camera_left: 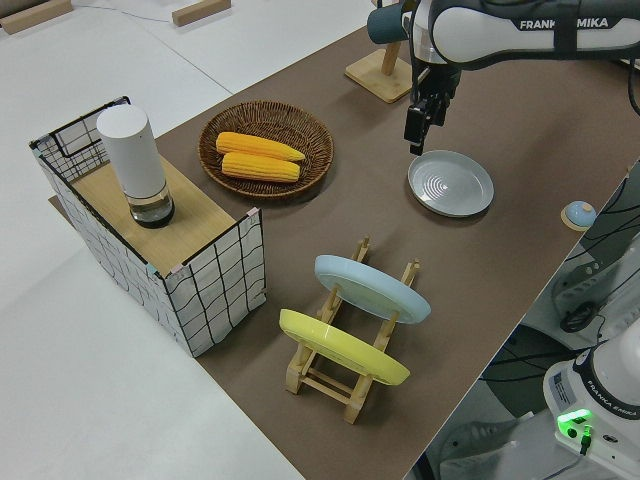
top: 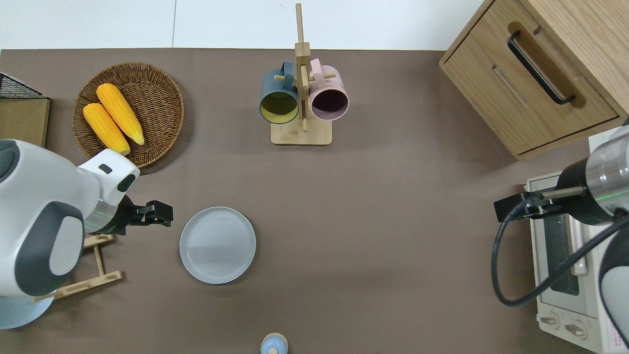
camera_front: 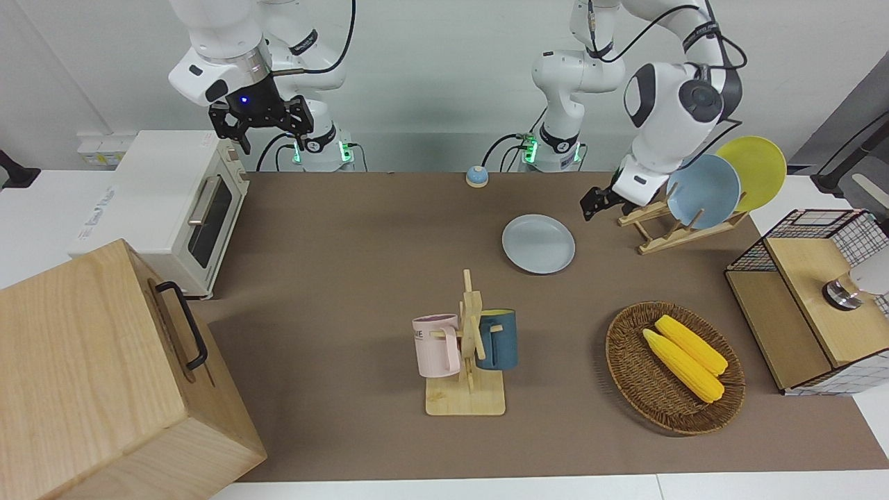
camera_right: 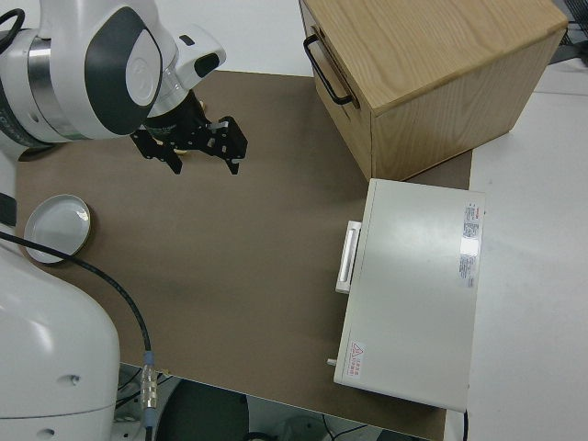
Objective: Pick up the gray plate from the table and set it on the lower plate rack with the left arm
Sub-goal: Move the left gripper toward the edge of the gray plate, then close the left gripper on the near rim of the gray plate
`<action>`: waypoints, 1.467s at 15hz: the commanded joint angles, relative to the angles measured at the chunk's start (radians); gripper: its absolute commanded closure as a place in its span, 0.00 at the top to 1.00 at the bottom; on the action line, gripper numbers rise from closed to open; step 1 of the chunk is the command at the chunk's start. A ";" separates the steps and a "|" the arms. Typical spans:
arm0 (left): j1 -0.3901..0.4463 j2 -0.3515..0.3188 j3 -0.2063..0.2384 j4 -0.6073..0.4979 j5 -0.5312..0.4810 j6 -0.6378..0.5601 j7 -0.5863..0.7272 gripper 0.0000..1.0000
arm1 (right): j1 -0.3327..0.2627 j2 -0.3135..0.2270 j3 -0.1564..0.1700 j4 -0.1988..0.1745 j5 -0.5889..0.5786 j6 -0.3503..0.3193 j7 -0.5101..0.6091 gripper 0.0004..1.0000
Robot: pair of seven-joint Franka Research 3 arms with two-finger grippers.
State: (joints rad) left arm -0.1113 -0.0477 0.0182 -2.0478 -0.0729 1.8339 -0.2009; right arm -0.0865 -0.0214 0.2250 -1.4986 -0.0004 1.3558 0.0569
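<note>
The gray plate (camera_front: 539, 243) lies flat on the brown table (camera_front: 361, 229); it also shows in the overhead view (top: 217, 245) and the left side view (camera_left: 451, 183). My left gripper (camera_front: 608, 203) is open and empty, up in the air. In the overhead view the left gripper (top: 157, 215) is over the mat between the plate's rim and the lower plate rack (top: 93, 260). The rack (camera_front: 667, 232) holds a sky-blue plate (camera_front: 703, 191) and a yellow plate (camera_front: 753, 170) in its upper slots. My right gripper (camera_front: 260, 128) is parked and open.
A wooden mug stand (camera_front: 469, 347) with a pink and a dark blue mug stands mid-table. A wicker basket (camera_front: 635, 375) holds two corn cobs. A wire crate (camera_front: 806, 298), a white toaster oven (camera_front: 173, 208), a wooden cabinet (camera_front: 104, 375) and a small blue bell (camera_front: 476, 176) line the edges.
</note>
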 commanded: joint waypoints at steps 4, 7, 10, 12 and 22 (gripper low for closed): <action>-0.013 0.049 -0.020 -0.185 -0.059 0.212 -0.006 0.99 | -0.013 -0.005 0.007 0.006 0.003 -0.015 -0.003 0.99; -0.013 0.060 -0.020 -0.216 -0.057 0.223 0.003 0.99 | -0.013 -0.005 0.007 0.006 0.003 -0.015 -0.003 0.99; -0.008 0.086 -0.020 -0.230 -0.048 0.234 0.015 0.99 | -0.015 -0.005 0.007 0.006 0.003 -0.015 -0.003 0.99; -0.010 0.117 -0.020 -0.238 -0.048 0.240 0.015 0.99 | -0.015 -0.005 0.007 0.006 0.003 -0.015 -0.003 0.99; -0.004 0.149 -0.020 -0.232 -0.065 0.254 0.005 0.00 | -0.015 -0.005 0.007 0.006 0.003 -0.015 -0.003 0.99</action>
State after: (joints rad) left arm -0.1144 0.0971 -0.0097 -2.2705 -0.1264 2.0651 -0.1953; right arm -0.0865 -0.0214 0.2250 -1.4986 -0.0004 1.3558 0.0569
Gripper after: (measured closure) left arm 0.925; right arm 0.009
